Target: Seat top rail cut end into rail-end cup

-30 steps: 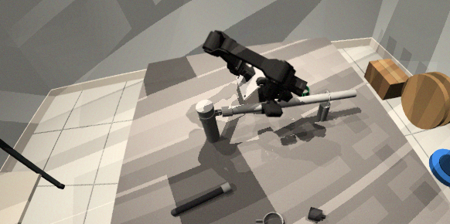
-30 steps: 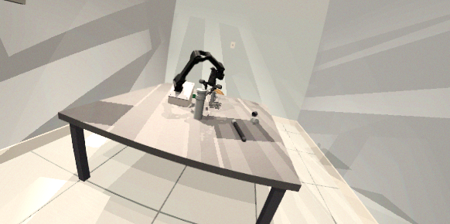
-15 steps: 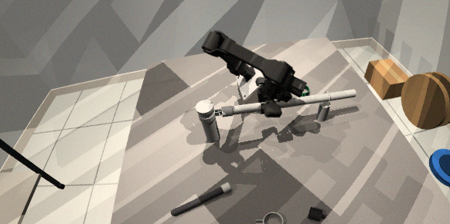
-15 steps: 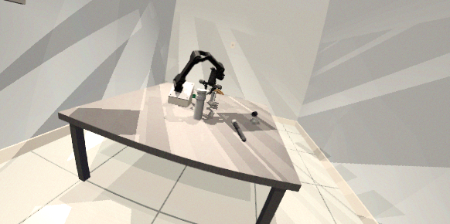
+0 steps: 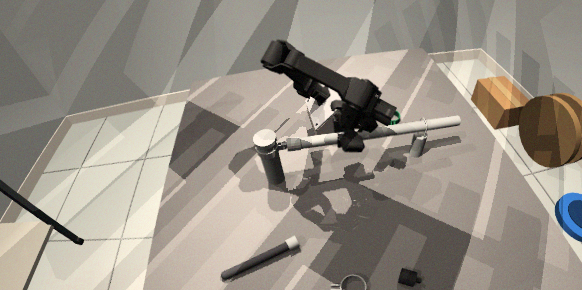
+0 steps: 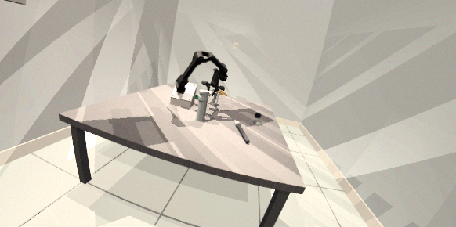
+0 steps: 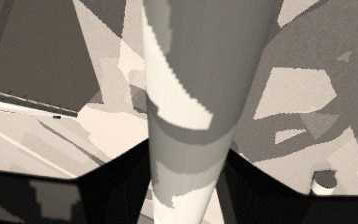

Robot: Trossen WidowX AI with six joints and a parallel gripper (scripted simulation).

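Note:
The pale rail runs nearly level through the loop cap on the small post. Its left end meets the rail-end cup in the top view; how deep it sits inside cannot be told. The cup hangs on the brace band just below the cap of the big post. My black gripper is shut on the rail, between the cup and the loop cap. The rail passes between both fingers in the wrist view. The gripper hides part of the rail in the top view.
A dark rod with a white end, a ring clamp and a small black part lie on the table on the side away from the arm's base. A white box stands under the arm's base.

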